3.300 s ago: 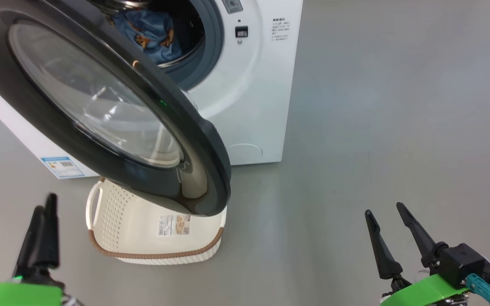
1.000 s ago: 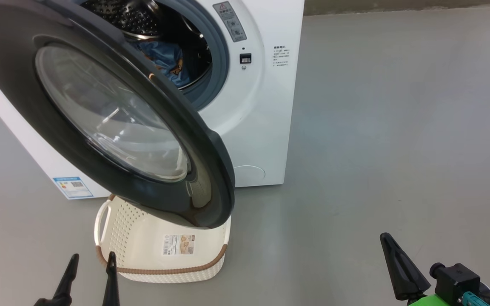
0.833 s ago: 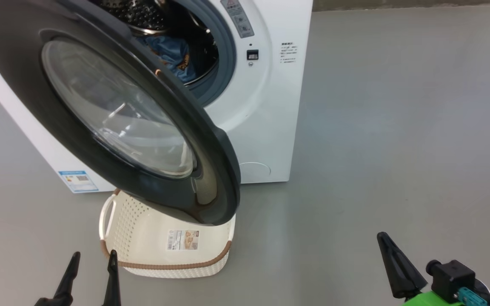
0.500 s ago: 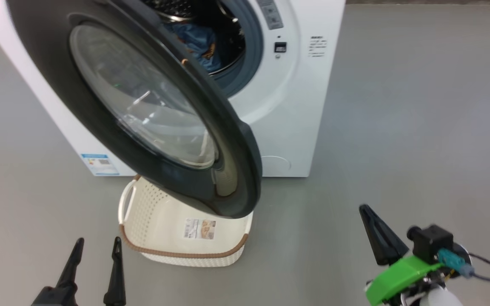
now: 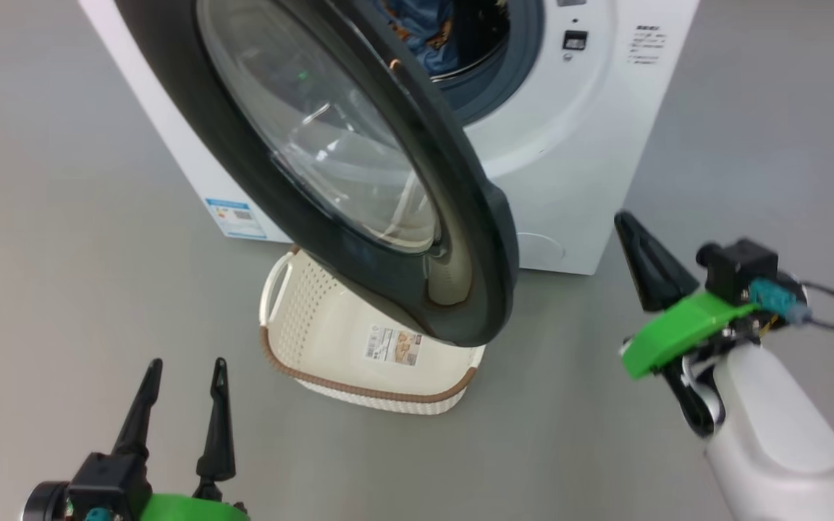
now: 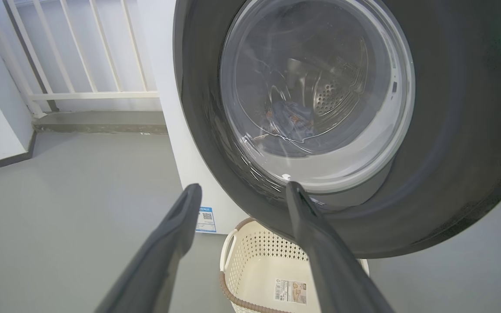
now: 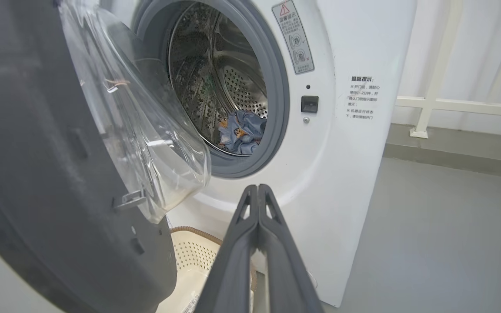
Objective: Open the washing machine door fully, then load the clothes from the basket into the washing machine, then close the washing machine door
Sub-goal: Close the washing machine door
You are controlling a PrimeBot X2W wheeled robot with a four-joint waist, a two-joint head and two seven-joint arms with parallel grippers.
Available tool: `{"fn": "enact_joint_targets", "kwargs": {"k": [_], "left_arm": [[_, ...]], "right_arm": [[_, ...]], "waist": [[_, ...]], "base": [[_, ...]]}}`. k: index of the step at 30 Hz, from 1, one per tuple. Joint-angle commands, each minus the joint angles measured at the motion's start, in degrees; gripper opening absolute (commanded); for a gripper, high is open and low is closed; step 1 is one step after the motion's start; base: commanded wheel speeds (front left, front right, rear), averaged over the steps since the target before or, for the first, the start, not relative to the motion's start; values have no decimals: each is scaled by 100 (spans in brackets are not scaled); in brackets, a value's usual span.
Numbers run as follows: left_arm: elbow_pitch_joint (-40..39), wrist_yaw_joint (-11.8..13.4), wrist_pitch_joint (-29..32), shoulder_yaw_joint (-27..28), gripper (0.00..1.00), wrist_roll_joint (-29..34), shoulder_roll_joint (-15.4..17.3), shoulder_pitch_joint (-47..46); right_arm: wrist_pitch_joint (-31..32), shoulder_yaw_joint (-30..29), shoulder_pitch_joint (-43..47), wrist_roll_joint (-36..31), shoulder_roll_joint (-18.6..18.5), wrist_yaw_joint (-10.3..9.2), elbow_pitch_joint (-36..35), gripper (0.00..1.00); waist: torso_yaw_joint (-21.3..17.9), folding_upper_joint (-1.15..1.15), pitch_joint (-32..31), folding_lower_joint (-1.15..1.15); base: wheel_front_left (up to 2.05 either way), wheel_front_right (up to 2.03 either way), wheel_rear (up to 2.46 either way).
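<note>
Head view: left gripper [image 5: 187,365] spread wide, empty; right gripper [image 5: 627,228] pinched shut, empty. Cream perforated plastic basket [image 5: 301,318], visible part empty, sits under the ajar black-ringed glass washing machine door [image 5: 489,239]. Blue printed clothes [image 5: 424,32] lie in the white front-loader's [image 5: 569,166] steel drum [image 7: 215,74]. To close: push the outer ring near its free edge until it latches. Smooth grey floor [image 5: 62,217], white railing [image 6: 89,48] behind.

washing machine door [image 5: 475,239] cut off at top, basket [image 5: 330,340] half hidden beneath it, panel print [image 7: 362,104] illegibly small
</note>
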Motion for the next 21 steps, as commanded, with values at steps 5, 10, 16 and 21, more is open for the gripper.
{"fn": "enact_joint_targets", "kwargs": {"k": [5, 10, 16, 21], "left_arm": [[28, -56, -126, 133, 100, 56, 0, -370], [57, -66, -168, 157, 100, 82, -45, -452], [58, -70, -190, 209, 100, 120, -71, -486], [36, -73, -198, 255, 100, 169, -77, -471]], "right_arm": [[-108, 240, -764, 88, 4, 36, 98, 0], [-124, 228, -1203, 111, -2, 36, -116, 0], [-127, 371, -1563, 128, 23, 36, -1103, 0], [51, 913, -1665, 200, -6, 36, -2510, 0]], "waist": [[313, 0, 266, -1], [359, 0, 330, -1], [344, 0, 365, -1], [309, 0, 347, -1]], "base": [[0, 0, 0], [0, 0, 0], [0, 0, 0], [0, 0, 0]]}}
